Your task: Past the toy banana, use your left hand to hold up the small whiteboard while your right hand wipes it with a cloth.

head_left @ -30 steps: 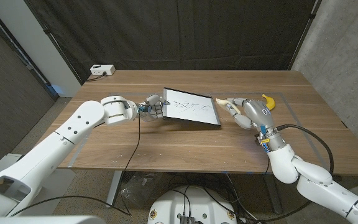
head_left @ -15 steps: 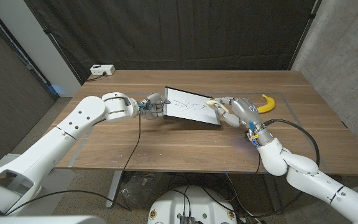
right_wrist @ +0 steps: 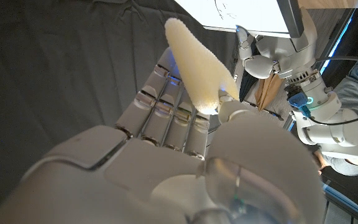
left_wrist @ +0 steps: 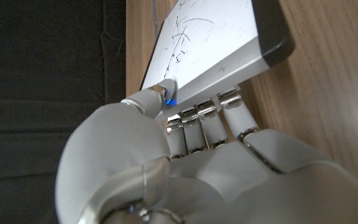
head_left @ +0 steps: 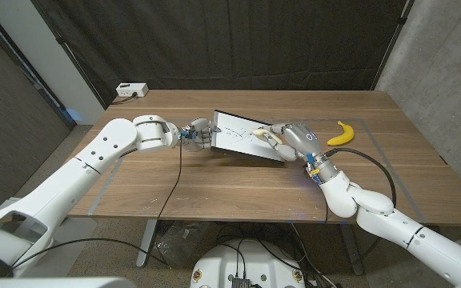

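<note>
The small whiteboard (head_left: 245, 137) with black scribbles is tilted up off the table, its left edge gripped by my left hand (head_left: 197, 134). In the left wrist view the thumb and fingers of the left hand (left_wrist: 185, 134) pinch the whiteboard's (left_wrist: 210, 43) grey frame. My right hand (head_left: 293, 141) is at the board's right part and holds a pale cream cloth (head_left: 264, 134) against the white face. In the right wrist view the cloth (right_wrist: 194, 62) sticks out of my right hand (right_wrist: 185, 155) toward the whiteboard (right_wrist: 241, 15). The yellow toy banana (head_left: 341, 134) lies to the right of the right hand.
A white power strip (head_left: 131, 91) sits at the table's (head_left: 214, 188) far left corner. A black cable (head_left: 173, 188) runs down from the left wrist over the near table edge. Dark curtains hang behind the table.
My right hand has moved left from beside the banana onto the whiteboard, bringing the cloth over its right part. The left hand keeps its grip, with the board tilted about as before.
</note>
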Motion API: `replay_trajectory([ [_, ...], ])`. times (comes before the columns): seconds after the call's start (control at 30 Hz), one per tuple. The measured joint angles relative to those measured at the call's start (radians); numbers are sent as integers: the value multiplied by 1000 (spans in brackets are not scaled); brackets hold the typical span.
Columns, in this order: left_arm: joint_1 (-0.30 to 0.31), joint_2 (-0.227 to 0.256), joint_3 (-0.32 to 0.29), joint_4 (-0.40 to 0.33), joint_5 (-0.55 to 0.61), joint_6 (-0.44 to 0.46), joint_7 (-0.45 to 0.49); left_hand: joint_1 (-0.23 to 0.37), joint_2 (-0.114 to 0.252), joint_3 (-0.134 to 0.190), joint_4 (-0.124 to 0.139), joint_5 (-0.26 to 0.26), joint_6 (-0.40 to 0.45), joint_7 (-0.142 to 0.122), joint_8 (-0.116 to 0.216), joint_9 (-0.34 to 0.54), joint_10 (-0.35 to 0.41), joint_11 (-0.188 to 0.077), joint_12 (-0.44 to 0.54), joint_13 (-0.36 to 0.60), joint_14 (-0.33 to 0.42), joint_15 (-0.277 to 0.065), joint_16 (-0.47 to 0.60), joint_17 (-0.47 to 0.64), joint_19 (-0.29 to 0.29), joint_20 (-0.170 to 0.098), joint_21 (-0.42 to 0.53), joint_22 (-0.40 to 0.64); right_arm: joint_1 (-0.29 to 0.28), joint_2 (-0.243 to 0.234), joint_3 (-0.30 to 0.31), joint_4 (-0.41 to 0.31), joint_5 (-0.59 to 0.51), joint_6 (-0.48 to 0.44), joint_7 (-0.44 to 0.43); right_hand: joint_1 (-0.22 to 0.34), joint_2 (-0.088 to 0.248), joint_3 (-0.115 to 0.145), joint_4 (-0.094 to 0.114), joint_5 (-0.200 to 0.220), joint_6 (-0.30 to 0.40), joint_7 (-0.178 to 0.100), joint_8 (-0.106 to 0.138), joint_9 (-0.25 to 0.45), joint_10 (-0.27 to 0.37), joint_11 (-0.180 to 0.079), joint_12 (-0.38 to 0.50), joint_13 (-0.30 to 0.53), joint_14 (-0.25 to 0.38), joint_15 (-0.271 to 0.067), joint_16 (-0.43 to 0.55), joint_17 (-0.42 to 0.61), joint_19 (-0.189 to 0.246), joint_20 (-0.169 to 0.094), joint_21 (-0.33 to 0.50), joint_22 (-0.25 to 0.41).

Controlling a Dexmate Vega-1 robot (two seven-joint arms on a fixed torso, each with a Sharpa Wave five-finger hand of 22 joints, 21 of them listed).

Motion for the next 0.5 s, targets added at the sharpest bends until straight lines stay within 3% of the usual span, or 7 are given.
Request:
replay_trajectory([
  [0.5, 0, 0, 0, 4, -1, 11, -17, -5, -3, 0, 0, -3, 2, 2, 0, 0, 1, 2, -1, -1, 0, 0, 0, 0, 3, -3, 0, 0, 88, 54, -85, 71, -43, -58, 7, -4, -4, 4, 4, 0, 7, -7, -10, 1, 0, 0, -10, 0, -16, 5, -9, 0, -15, 7, 7, 0],
])
